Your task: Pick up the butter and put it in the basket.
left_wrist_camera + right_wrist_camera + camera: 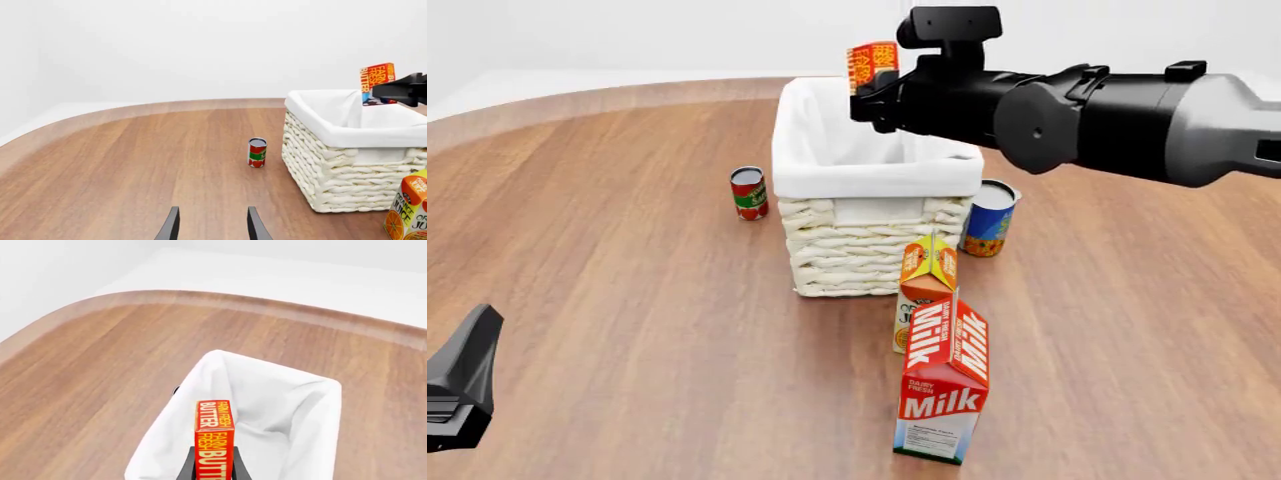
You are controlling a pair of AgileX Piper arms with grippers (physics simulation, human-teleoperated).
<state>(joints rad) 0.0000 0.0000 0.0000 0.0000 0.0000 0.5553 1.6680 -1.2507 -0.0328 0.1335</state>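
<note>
Butter in right hand, seemingly over basket.

A wood-grain table with a rounded far edge fills the scene, its planks running away from the arms. Beyond that edge lies a pale white floor, meeting plain white walls. Light is soft and even, shadows faint.
</note>
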